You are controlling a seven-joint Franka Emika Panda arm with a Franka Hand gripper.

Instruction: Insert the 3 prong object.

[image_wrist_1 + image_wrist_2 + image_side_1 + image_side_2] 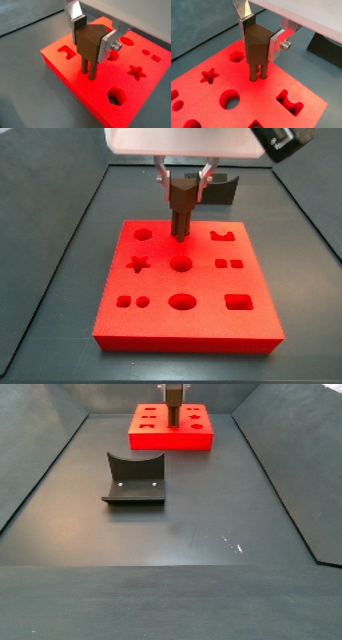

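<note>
My gripper point(91, 39) is shut on the 3 prong object point(87, 44), a slim dark brown piece held upright with its thin prongs point(87, 69) pointing down. The prongs reach the top of the red board point(73, 80) near the middle of one edge. I cannot tell whether they sit in holes. Both wrist views show this; the gripper point(261, 36) clamps the piece point(256, 47) between silver fingers point(276, 44). In a side view the gripper point(182, 186) and the piece point(179, 216) stand over the far half of the board point(201, 323). In a side view the piece point(173, 396) shows above the board point(171, 439).
The board has cut-outs: a star point(135, 264), a round hole point(181, 303), a square point(239, 303), a hexagon point(117, 96). The dark fixture point(134, 479) point(222, 190) stands on the grey floor apart from the board; it also shows behind the gripper. Dark walls enclose the floor.
</note>
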